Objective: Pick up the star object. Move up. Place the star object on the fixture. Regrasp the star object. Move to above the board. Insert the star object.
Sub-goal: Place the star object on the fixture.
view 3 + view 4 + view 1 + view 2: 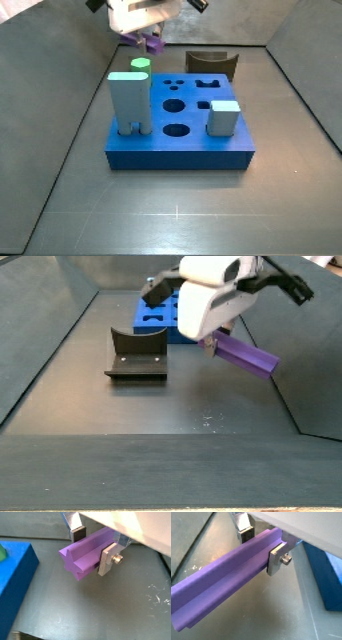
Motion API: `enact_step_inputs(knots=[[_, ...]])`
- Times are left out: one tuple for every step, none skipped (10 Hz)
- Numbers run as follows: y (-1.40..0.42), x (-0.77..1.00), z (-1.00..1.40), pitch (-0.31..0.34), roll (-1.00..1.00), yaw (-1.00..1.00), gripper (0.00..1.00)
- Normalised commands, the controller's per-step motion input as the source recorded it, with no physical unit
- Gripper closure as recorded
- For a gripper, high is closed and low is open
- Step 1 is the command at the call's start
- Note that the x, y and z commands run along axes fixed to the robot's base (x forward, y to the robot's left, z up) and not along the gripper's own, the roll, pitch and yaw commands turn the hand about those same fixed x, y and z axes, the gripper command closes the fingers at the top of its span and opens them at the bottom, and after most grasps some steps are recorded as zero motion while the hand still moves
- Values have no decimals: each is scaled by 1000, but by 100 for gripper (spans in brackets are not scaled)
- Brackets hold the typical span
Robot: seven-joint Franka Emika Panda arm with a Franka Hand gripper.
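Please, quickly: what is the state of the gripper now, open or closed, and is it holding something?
Gripper: closed on the star object, held above the floor beside the board.

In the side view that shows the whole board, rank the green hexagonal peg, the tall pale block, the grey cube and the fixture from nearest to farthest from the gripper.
The gripper holds the star object behind the board.
1. Green hexagonal peg, just below the gripper.
2. Fixture, behind the board, and tall pale block, on the board: too close to call.
3. Grey cube, far side of the board.
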Motion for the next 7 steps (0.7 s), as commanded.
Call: enact_step_inputs(knots=[[2, -6, 1000, 13, 13, -6, 100], [4, -10, 1000, 24, 19, -9, 100], [6, -13, 1000, 35, 29, -13, 100], [8, -16, 1000, 39, 37, -14, 100], [9, -18, 1000, 39, 42, -15, 100], [13, -24, 1000, 46, 55, -16, 100], [14, -25, 1000, 48, 61, -17, 100]])
